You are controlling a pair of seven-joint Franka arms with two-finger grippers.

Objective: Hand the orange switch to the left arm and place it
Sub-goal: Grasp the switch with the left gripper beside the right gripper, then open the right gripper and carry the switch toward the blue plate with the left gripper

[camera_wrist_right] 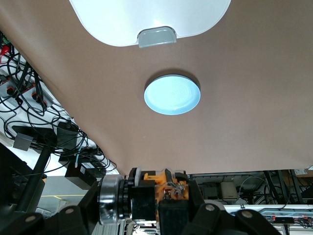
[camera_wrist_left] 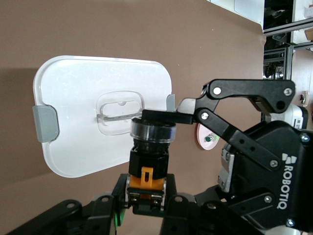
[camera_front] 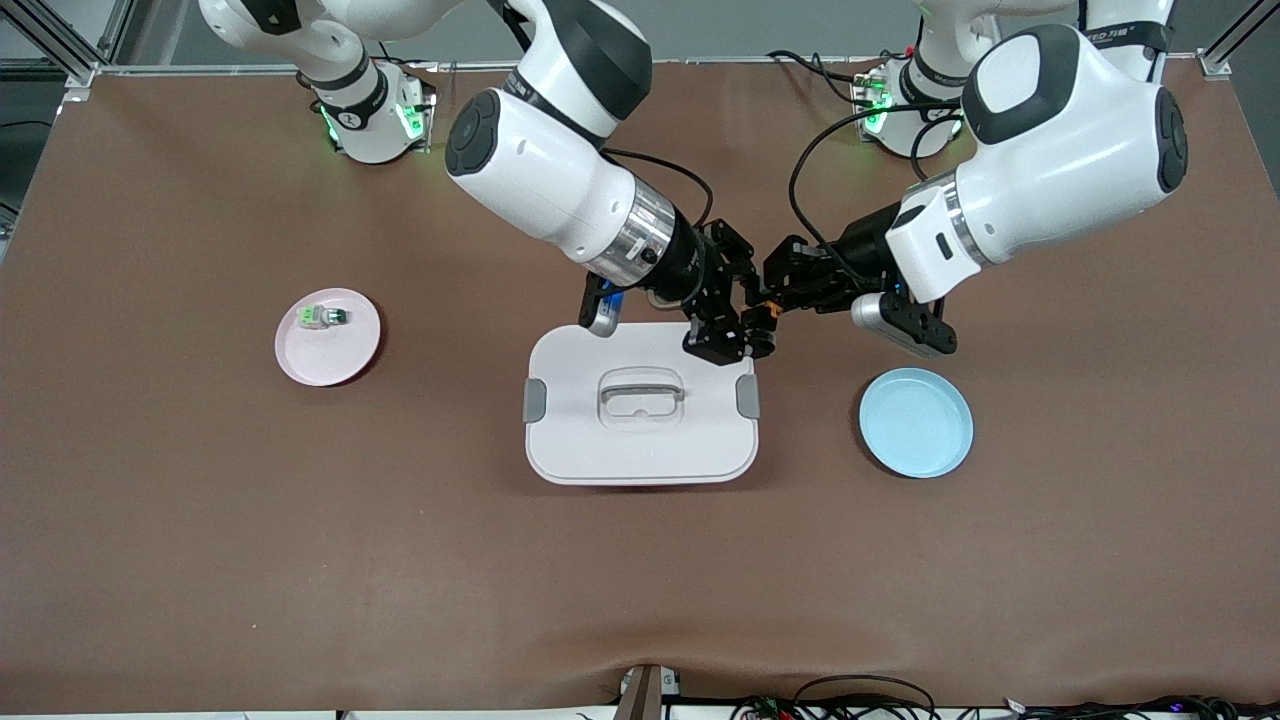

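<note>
The orange switch [camera_front: 768, 313] hangs in the air between both grippers, over the corner of the white box [camera_front: 640, 440] toward the left arm's end. My left gripper [camera_front: 778, 308] is shut across its orange base, as the left wrist view shows [camera_wrist_left: 146, 188]. My right gripper [camera_front: 745, 325] is shut on it lengthwise, from cap to base. One of its fingers [camera_wrist_left: 166, 117] lies on the cap. In the right wrist view the switch [camera_wrist_right: 146, 203] lies sideways between that gripper's fingers. The box also shows in the left wrist view [camera_wrist_left: 78, 122] and the right wrist view [camera_wrist_right: 146, 14].
A light blue plate [camera_front: 915, 422] lies on the table toward the left arm's end and also shows in the right wrist view [camera_wrist_right: 172, 94]. A pink plate [camera_front: 328, 337] toward the right arm's end holds a white switch with a green cap [camera_front: 322, 317].
</note>
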